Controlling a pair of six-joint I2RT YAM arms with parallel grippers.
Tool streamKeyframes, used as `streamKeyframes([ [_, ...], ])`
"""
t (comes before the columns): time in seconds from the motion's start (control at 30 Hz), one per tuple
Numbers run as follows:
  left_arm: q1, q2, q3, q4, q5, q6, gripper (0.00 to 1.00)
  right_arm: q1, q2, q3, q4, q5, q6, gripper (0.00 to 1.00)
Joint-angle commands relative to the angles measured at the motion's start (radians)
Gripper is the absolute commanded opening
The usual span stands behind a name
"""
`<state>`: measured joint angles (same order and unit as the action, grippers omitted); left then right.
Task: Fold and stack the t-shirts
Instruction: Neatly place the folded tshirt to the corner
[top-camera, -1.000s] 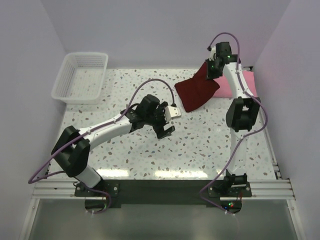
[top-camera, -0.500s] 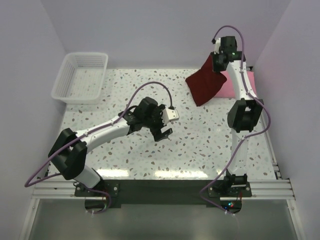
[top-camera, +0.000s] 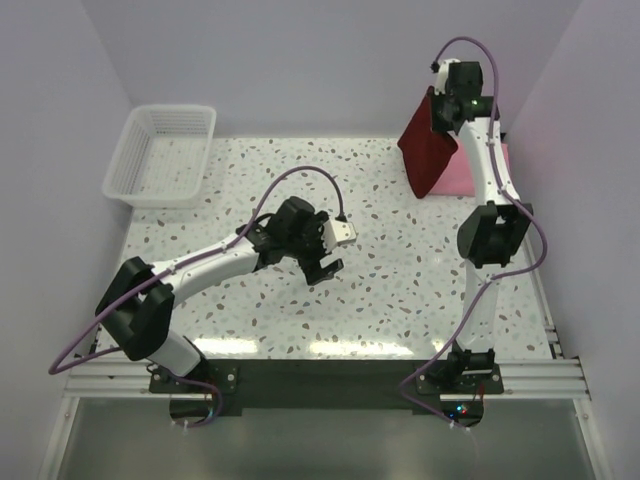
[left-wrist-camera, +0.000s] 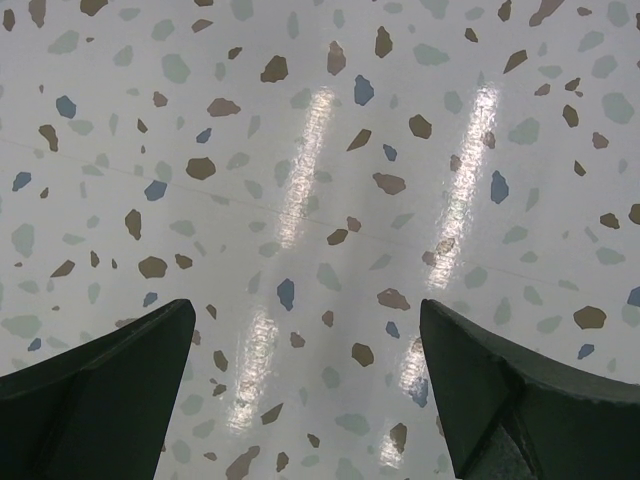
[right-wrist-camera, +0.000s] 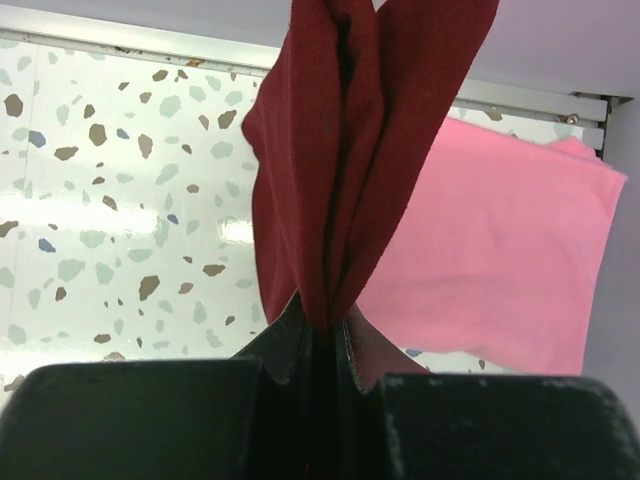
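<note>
Maroon shirt (top-camera: 428, 150) higher — below right pincer (right-wrist-camera: 318, 335)

The right gripper (top-camera: 441, 105) has climbed and swung toward the worktop's (top-camera: 400, 290) far right corner, taking the maroon t-shirt (top-camera: 428, 150) with it. A second ago that shirt spread wide and slanted, its lower end reaching out toward the worktop's middle. Now it hangs narrow and nearly straight down, its lower tip drawn in beside the left edge of the pink t-shirt (top-camera: 460, 175). The left gripper (top-camera: 325, 266) has eased back slightly toward the near left.
</note>
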<state>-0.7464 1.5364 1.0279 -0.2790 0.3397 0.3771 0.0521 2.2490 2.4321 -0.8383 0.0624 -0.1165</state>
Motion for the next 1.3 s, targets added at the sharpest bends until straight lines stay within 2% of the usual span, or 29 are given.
streamKeyframes([
  [0.0,0.002,-0.042,-0.012,0.011,-0.002,0.002,1.00,0.000,-0.097,0.065,0.054,0.022,-0.005,0.00],
  [0.4,0.002,-0.045,-0.015,0.009,-0.010,0.013,1.00,0.000,-0.108,0.099,0.048,0.028,-0.008,0.00],
  [1.1,0.004,-0.027,0.003,-0.019,-0.011,0.016,1.00,-0.049,-0.069,-0.002,0.125,0.045,-0.023,0.00],
  [1.27,0.002,-0.015,0.023,-0.034,-0.010,0.017,1.00,-0.097,-0.060,-0.030,0.151,0.028,-0.048,0.00],
])
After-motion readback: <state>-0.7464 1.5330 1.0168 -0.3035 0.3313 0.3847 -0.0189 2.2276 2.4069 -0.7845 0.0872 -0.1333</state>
